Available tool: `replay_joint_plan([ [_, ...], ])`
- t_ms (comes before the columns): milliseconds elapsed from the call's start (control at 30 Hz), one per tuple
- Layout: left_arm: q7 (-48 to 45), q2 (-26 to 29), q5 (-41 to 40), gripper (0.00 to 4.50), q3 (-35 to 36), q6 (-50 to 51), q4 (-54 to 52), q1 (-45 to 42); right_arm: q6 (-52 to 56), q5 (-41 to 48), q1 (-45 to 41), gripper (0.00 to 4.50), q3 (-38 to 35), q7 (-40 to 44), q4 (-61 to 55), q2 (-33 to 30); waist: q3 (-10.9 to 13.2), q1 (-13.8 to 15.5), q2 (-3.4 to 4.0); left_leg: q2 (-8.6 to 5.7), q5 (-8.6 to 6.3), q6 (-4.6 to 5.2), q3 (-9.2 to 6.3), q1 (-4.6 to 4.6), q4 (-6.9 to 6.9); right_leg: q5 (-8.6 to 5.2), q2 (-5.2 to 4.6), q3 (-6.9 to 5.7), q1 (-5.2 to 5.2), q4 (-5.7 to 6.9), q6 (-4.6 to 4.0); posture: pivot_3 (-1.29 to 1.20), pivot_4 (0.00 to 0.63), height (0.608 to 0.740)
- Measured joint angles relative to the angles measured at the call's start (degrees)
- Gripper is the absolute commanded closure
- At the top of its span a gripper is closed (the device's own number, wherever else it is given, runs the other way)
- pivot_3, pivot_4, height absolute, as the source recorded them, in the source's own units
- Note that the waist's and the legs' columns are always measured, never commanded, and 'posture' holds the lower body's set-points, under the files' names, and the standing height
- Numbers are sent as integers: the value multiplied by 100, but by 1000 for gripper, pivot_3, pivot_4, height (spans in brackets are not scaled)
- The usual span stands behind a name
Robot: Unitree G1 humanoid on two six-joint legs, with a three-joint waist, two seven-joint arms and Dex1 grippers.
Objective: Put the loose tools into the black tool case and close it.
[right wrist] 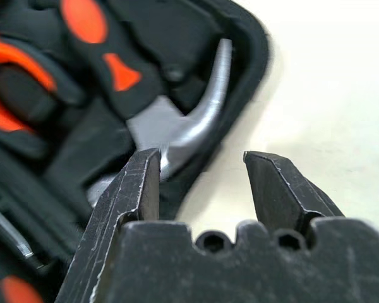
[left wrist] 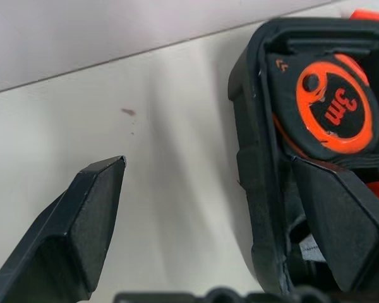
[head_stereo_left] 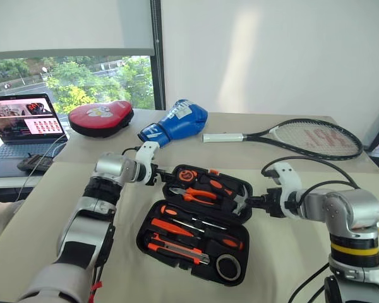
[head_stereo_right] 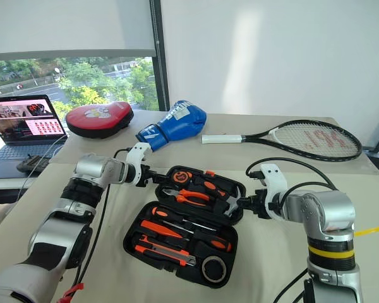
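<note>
The black tool case (head_stereo_left: 196, 221) is seen lying open on the table (head_stereo_left: 290, 252), tools seated in its slots, its far half flanked by the left gripper (head_stereo_left: 156, 177) and right gripper (head_stereo_left: 256, 203), both spread across its rim.

White wall (head_stereo_left: 252, 57), window (head_stereo_left: 82, 79) w/ trees at left, beige table (head_stereo_left: 290, 252), daylight.

The black tool case (head_stereo_left: 249, 192) is matt moulded plastic, its hammer head (right wrist: 199, 123) smooth bare metal with a dull sheen, the tape measure (left wrist: 331, 104) glossy orange and black plastic, and the surface (head_stereo_left: 303, 252) wears a smooth, matt cream cloth.
</note>
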Motion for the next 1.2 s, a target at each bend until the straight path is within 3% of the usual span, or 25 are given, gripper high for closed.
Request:
replay_joint_plan([
  [33, -79, -17, 43, 0, -49, -64, 178, -100, -79, -20, -71, 2002, 57, 11, 208, -21, 0, 1, 0, 0, 0, 0, 0, 2, 0, 0, 0, -1, 2, 0, 0, 0, 150, 740],
  [67, -147, -35, 92, 517, -74, -139, 315, -161, -163, -29, -120, 2509, 91, 34, 358, -34, 0, 7, 0, 0, 0, 0, 0, 1, 0, 0, 0, -2, 2, 0, 0, 0, 150, 740],
  [100, -195, -51, 111, 696, -68, -202, 433, -193, -212, -38, -166, 2708, 128, 74, 456, -57, 0, 8, 0, 0, 0, 0, -1, 2, 0, 0, -1, -2, 4, 1, 1, 0, 150, 740],
  [267, -484, -212, 185, 2433, -17, -576, 1117, -447, -449, -67, -333, 4381, 225, 237, 881, -118, -1, 20, -1, 0, -6, 22, -6, 13, 14, 6, -10, -7, 24, 3, 10, 0, 150, 740],
  [433, -614, -285, 281, 4192, 73, -969, 1507, -582, -649, -124, -379, 4500, 396, 271, 989, -124, 0, -1, -1, -2, -11, 51, -7, 27, 16, 11, -23, 2, 20, 3, 7, 0, 150, 740],
  [467, -612, -287, 298, 4379, 143, -1009, 1607, -622, -698, -149, -435, 4500, 436, 280, 1083, -122, 0, -11, -1, -1, -10, 50, -7, 28, 16, 13, -24, 7, 19, 6, 6, 0, 150, 740],
  [667, -374, -391, 339, 4379, 570, -1488, 2192, -818, -1449, -465, -989, 4500, 684, 357, 2099, -48, 0, -30, -1, -2, -1, 42, -8, 13, 15, 21, -30, 11, 0, 8, 7, 0, 150, 740],
  [733, -339, -395, 366, 4379, 639, -1640, 2246, -844, -1773, -542, -1096, 4500, 684, 369, 2353, -7, 0, -29, -1, -3, 25, -2, -7, -6, 15, 22, -30, 11, -18, 8, 8, 0, 150, 740],
  [967, -324, -401, 588, 4379, 745, -3019, 2261, -854, -3702, -1157, -1269, 4500, 999, 658, 2898, 14, 2, -61, 1, -29, 31, -8, -3, -100, 12, 34, -32, 12, -109, 24, 24, 0, 150, 740],
  [1033, -469, -386, 648, 4379, 736, -3624, 1848, -634, -4380, -1363, -1099, 4500, 1020, 698, 2700, -31, 3, -64, 1, -32, 32, -7, -3, -109, 9, 35, -33, 7, -118, 16, 27, 0, 150, 740],
  [1200, -1100, 56, 621, 4379, 706, -5247, -863, 1144, -5355, -1352, 226, 4500, 499, 691, 850, 11, 3, -116, 4, -27, 32, -10, -2, -120, -23, 35, -32, 7, -157, 16, 27, 0, 150, 740],
])
